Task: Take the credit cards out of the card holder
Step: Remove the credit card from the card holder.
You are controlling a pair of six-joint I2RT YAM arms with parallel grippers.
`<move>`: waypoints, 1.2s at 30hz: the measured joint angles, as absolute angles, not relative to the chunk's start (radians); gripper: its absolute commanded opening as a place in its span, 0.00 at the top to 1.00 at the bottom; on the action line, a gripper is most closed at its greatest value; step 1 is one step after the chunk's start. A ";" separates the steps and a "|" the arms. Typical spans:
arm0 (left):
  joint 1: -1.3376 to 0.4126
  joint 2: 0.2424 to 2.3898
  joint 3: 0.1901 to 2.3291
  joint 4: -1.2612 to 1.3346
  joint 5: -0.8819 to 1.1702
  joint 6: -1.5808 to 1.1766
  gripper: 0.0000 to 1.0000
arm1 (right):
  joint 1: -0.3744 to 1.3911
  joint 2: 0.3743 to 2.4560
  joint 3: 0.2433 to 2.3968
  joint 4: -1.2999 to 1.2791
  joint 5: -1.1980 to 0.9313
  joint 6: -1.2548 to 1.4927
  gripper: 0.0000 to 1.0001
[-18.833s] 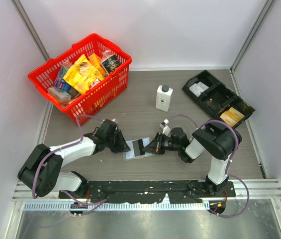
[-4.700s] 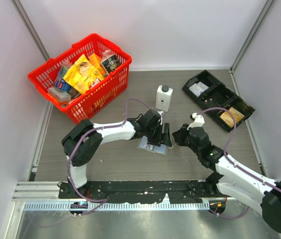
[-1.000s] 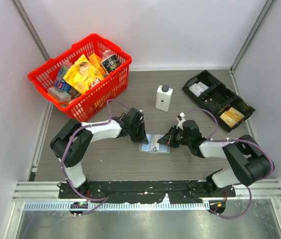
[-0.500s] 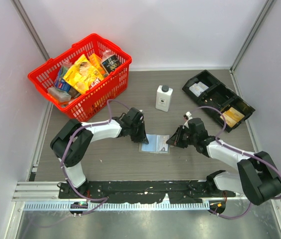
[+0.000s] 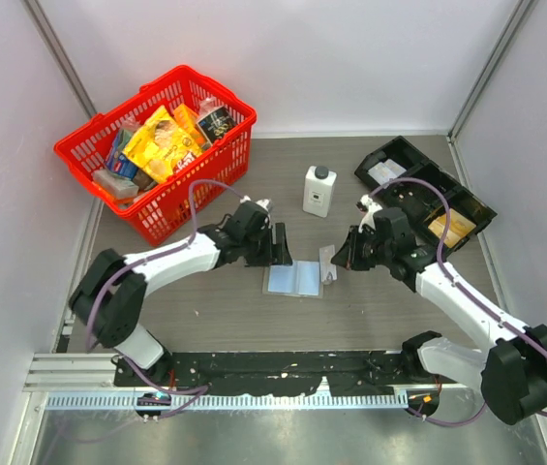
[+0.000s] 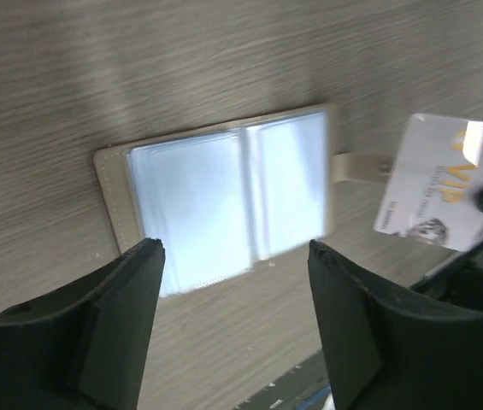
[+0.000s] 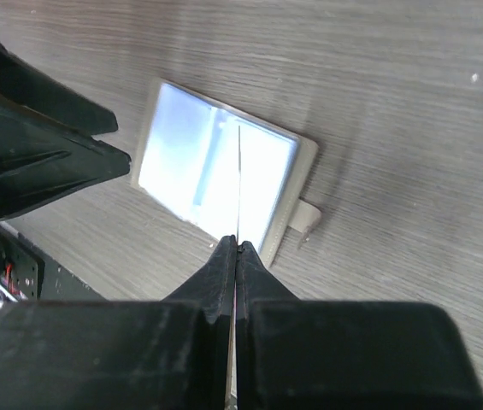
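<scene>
The card holder (image 5: 292, 279) lies open and flat on the table, its clear pockets glaring pale blue-white, also in the left wrist view (image 6: 224, 196) and the right wrist view (image 7: 215, 166). My right gripper (image 5: 343, 262) is shut on a white credit card (image 5: 328, 263) printed VIP (image 6: 438, 192), held on edge just right of the holder and clear of it; in the right wrist view the card (image 7: 238, 184) shows as a thin line above the shut right gripper (image 7: 238, 245). My left gripper (image 5: 283, 250) hovers open over the holder's far edge, and in the left wrist view the gripper (image 6: 232, 248) has nothing between its fingers.
A red basket (image 5: 191, 189) full of packets stands at the back left. A white bottle (image 5: 319, 190) stands behind the holder. A long black tray (image 5: 401, 142) with compartments lies at the back right. The arms' mounting rail (image 5: 283, 368) runs along the near edge.
My left gripper has opened and lifted off the card holder. My right gripper has pulled the white card free and carried it up and to the right.
</scene>
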State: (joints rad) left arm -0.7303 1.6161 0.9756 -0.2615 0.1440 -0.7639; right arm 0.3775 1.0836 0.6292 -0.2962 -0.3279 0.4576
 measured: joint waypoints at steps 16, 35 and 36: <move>-0.690 1.306 1.053 -0.230 0.470 -0.213 0.11 | 0.377 1.071 1.024 -0.606 -0.656 0.069 0.99; -0.664 1.483 1.275 -0.325 1.088 -0.066 0.55 | 0.377 1.074 1.096 -0.715 -0.974 -0.152 0.99; -0.664 1.483 1.275 -0.331 1.099 -0.064 0.58 | 0.377 1.074 1.096 -0.715 -0.982 -0.155 0.99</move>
State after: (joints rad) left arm -0.6643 1.4834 1.2755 -0.3313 1.0992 -0.0639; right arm 0.3775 1.0737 1.0962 -0.7151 -0.9821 -0.1551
